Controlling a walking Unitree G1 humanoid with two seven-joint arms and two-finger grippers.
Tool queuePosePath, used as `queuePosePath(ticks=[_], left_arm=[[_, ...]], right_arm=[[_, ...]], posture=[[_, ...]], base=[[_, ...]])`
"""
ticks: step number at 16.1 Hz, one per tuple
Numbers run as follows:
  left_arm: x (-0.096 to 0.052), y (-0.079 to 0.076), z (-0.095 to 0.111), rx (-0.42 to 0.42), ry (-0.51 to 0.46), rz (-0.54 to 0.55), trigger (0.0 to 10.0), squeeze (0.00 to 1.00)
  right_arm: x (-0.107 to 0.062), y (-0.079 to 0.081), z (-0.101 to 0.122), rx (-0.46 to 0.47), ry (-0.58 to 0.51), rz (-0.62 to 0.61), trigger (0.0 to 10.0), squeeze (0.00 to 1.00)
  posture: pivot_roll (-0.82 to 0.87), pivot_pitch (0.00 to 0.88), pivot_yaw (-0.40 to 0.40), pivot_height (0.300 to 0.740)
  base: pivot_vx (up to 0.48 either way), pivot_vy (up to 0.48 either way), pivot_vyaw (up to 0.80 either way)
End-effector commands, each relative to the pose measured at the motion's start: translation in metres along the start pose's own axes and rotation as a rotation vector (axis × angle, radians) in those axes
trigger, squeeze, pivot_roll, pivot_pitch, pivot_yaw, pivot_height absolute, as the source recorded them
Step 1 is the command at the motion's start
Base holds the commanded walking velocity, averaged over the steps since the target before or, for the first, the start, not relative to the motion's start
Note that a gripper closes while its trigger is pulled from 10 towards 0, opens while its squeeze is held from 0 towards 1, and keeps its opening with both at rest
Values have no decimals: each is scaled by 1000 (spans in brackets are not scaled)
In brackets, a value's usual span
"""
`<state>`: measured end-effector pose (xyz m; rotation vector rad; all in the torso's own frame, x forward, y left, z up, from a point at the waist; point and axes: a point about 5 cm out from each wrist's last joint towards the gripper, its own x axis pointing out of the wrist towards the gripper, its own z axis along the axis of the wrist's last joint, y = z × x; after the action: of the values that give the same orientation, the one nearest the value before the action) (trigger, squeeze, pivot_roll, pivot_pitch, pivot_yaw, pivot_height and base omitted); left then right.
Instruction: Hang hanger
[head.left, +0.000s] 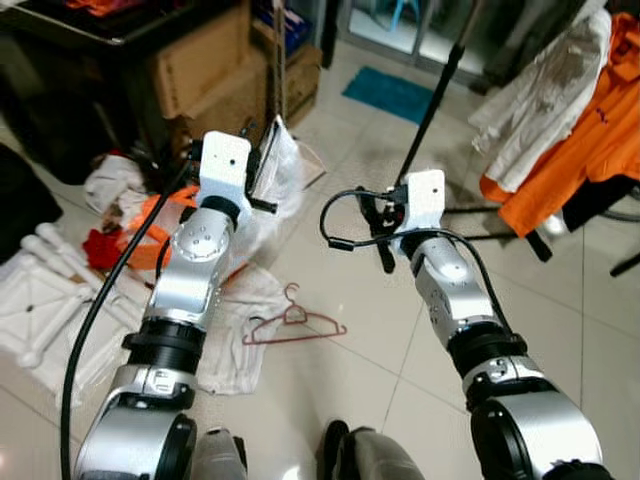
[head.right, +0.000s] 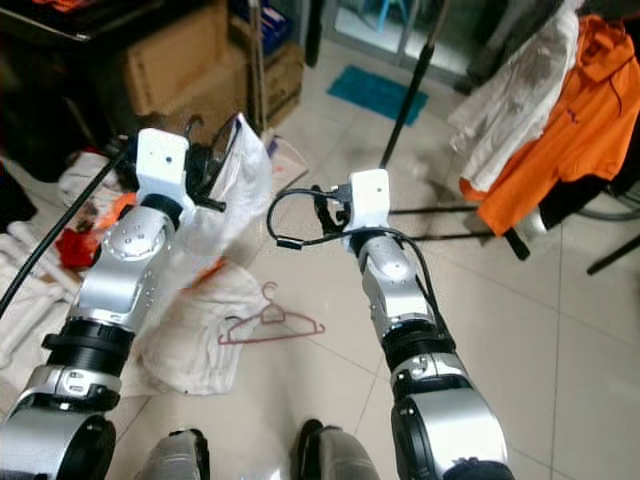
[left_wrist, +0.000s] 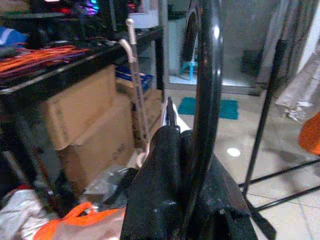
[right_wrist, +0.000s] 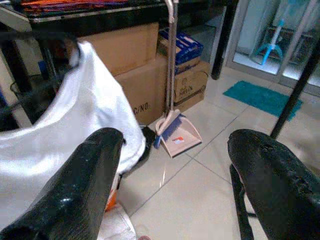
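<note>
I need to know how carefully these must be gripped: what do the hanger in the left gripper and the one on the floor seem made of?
Held hanger: glossy black, likely plastic or coated metal. Floor hanger: thin reddish wire, probably coated metal.

Your two head cameras are looking steeply down past both raised arms at the tiled floor (head.left: 360, 300). Your wrist cameras are facing forward, low and close; both are sharing the cardboard boxes (right_wrist: 135, 65) and teal mat (left_wrist: 210, 107).

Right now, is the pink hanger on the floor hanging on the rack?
No, the pink hanger lies flat on the floor tiles between the two arms.
</note>
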<state>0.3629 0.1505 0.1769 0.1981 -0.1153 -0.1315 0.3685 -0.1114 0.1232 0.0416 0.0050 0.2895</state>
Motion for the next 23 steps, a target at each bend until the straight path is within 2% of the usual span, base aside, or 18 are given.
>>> queuePosePath(ticks=[1,3,6,11,13,17,23], left_arm=[[-6,0,-9,-2,9,15,10000,0],[-14,2,-21,-1,40,23,10000,0],[-15,2,-24,1,40,35,10000,0],[-15,-3,-23,-5,28,28,10000,0],[-16,-6,-23,-18,19,16,10000,0],[-13,-10,-21,-20,11,2,10000,0],[-10,-4,-17,-40,2,38,10000,0]], right_arm=[[-10,-14,-14,17,35,-62,10000,0],[-17,-20,-25,-9,65,-84,10000,0],[-18,-22,-29,-1,81,-104,10000,0],[-15,-22,-27,-2,89,-109,10000,0],[-15,-23,-27,-8,86,-111,10000,0],[-15,-21,-26,-24,70,-105,10000,0],[-14,-20,-26,-21,68,-94,10000,0]], posture=[[23,148,-86,740],[26,147,-90,740],[30,145,-94,740],[28,152,-93,740],[22,158,-92,740],[17,161,-91,740],[15,164,-91,740]], base=[[0,0,0],[0,0,0],[0,0,0],[0,0,-800],[247,-409,-650],[257,-402,0],[265,-398,0]])
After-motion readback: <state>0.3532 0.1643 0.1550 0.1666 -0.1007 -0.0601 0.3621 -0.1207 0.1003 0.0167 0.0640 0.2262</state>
